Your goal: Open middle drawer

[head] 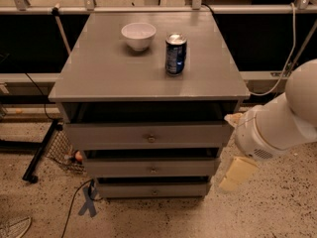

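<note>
The grey cabinet (99, 78) has three drawers. The middle drawer (124, 168) has a low flat front with a small round knob (153, 170) at its centre, and a dark gap shows above it. My gripper (236, 146) is to the right of the cabinet, level with the middle drawer and apart from it. Its two cream fingers (238, 172) stand spread apart with nothing between them. The white arm (282, 123) runs off to the right.
The taller, wider top drawer (109, 135) stands out further than the others. The narrow bottom drawer (129, 190) is near the floor. A white bowl (138, 35) and a blue can (176, 54) stand on the cabinet top. Cables and a black stand leg (42, 150) lie at the left.
</note>
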Controlling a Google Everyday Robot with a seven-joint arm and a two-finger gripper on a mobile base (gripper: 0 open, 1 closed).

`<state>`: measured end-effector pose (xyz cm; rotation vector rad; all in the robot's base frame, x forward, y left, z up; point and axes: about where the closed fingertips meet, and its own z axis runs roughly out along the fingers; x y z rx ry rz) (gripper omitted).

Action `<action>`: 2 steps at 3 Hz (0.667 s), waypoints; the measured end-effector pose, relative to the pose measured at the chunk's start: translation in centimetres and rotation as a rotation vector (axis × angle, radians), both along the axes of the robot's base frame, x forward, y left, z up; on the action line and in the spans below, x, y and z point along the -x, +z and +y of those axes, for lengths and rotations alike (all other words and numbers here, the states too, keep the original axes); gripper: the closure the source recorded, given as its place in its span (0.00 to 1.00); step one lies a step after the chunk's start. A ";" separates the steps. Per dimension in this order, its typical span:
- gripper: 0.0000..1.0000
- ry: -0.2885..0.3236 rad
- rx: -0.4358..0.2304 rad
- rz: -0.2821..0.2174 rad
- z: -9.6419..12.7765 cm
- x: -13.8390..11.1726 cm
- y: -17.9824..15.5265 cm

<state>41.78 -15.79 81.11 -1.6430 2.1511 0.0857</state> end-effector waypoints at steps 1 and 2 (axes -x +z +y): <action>0.00 -0.007 -0.032 0.005 1.2 -1.1 -3.8; 0.00 -0.012 -0.063 0.014 2.5 -2.2 -7.2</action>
